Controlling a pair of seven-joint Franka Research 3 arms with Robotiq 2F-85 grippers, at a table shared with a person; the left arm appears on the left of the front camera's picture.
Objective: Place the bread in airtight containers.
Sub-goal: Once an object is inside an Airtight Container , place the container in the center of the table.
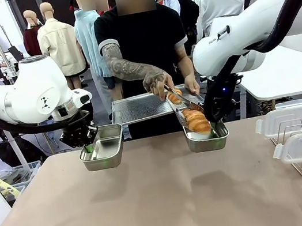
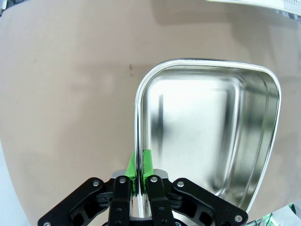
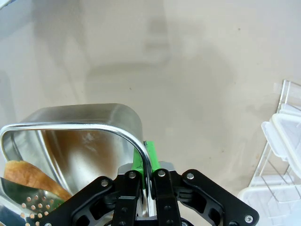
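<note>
Left gripper (image 2: 139, 162) on empty pan (image 2: 207, 136) rim

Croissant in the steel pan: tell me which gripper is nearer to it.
Right. The right gripper clamps the rim of the pan holding the croissant, just beside it; the left gripper clamps the rim of the empty pan, well off to the robot's left.

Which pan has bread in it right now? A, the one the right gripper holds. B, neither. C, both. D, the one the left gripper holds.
A: a roll lies in the right pan, clamped by the right gripper; the left pan, in the left gripper, is bare steel.
</note>
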